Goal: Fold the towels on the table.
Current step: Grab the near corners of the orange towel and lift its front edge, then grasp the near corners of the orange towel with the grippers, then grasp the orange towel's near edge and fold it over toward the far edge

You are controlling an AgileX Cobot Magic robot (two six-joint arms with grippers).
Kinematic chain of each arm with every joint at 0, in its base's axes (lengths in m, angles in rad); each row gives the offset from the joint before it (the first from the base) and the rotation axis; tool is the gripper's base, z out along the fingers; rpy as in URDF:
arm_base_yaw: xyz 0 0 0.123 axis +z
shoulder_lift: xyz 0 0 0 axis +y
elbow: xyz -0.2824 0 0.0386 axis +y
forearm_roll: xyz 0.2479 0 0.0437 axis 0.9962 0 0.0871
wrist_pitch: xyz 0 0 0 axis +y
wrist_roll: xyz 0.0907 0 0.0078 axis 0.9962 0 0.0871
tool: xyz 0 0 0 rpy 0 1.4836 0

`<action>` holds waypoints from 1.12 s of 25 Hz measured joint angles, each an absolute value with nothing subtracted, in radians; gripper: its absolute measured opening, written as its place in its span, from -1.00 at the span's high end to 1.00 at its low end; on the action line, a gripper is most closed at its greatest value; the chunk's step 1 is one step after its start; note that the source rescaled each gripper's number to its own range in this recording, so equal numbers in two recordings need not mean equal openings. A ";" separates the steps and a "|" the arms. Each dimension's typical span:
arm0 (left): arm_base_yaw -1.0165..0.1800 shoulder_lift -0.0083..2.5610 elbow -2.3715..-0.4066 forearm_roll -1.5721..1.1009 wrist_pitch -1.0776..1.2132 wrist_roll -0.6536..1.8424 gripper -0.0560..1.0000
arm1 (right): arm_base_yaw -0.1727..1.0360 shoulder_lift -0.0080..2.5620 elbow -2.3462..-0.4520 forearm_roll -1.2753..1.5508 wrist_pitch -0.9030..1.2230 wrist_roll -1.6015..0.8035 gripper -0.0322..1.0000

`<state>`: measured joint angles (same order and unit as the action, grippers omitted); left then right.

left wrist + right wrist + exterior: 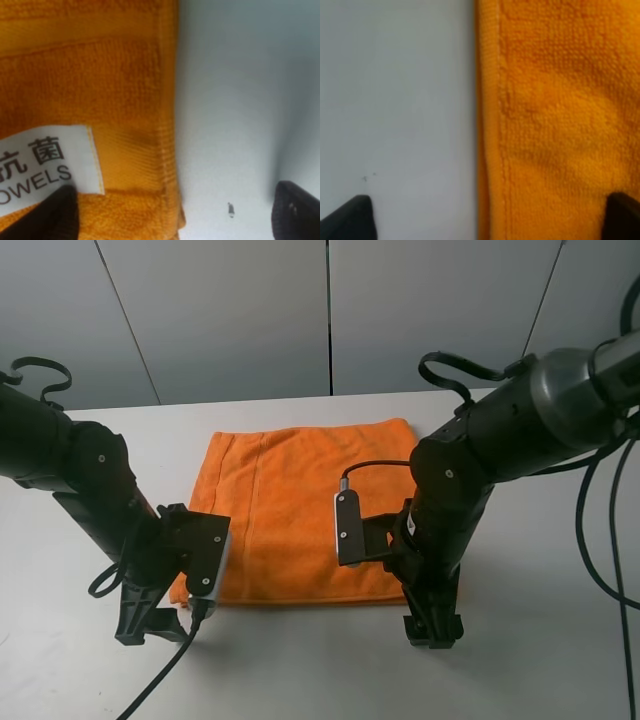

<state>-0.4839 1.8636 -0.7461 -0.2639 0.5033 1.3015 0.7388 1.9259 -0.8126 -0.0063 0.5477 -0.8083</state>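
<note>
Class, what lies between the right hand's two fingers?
The towel's hemmed edge and bare table beside it, straddled by the open right hand; the right wrist view shows it.

Fuzzy orange cloth towel (300, 515) lies on smooth matt white table (520, 670).

Behind your table (300, 665) you've got a plain grey wall (230, 310), split into panels by thin dark seams (329, 310), one running straight up the middle, others slanting off on either side. Light's soft and even, and the white top shows only faint shadows.
</note>
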 joint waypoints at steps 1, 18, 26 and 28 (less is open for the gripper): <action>-0.485 1.864 -0.746 -0.266 0.503 1.294 -0.99 | 0.739 1.926 -0.813 -0.006 0.546 -0.808 -0.95; -0.485 1.874 -0.754 -0.257 0.398 1.266 0.81 | 0.738 1.926 -0.811 0.015 0.487 -0.798 0.52; -0.485 1.874 -0.754 -0.261 0.405 1.262 0.89 | 0.738 1.926 -0.811 0.009 0.471 -0.798 0.91; -0.485 1.874 -0.754 -0.265 0.412 1.261 0.89 | 0.738 1.924 -0.811 0.009 0.471 -0.798 0.91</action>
<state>-0.4847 1.8743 -0.7536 -0.2647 0.4118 1.2606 0.7381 1.9239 -0.8110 0.0092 0.4707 -0.7980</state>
